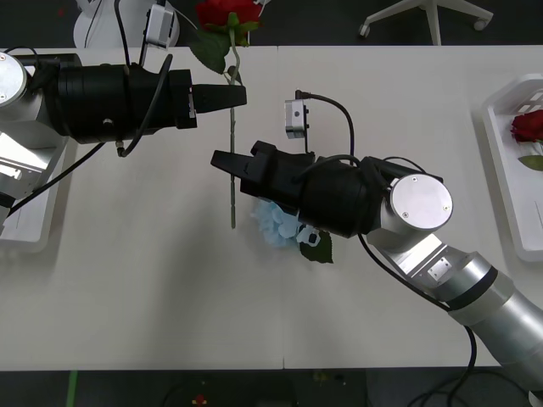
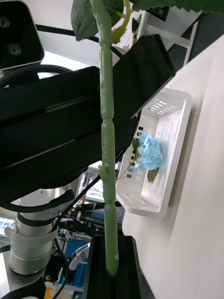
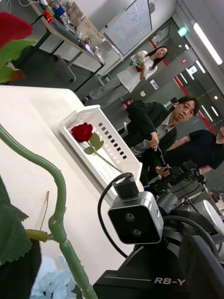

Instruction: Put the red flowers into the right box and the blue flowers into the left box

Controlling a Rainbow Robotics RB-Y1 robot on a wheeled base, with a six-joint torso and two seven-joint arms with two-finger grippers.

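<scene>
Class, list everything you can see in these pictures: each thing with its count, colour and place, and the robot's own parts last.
Red flowers: two, deep red; one held by its stem between the grippers above the table, one lying in the right box.
Blue flowers: two, pale blue; one on the table under the right arm, one in the left box.
Right box: one, white, table's right edge.
Left box: one, white, table's left edge.
Table: one, white.
Left gripper: black, open beside the rose's stem.
Right gripper: black, at the stem lower down.
</scene>
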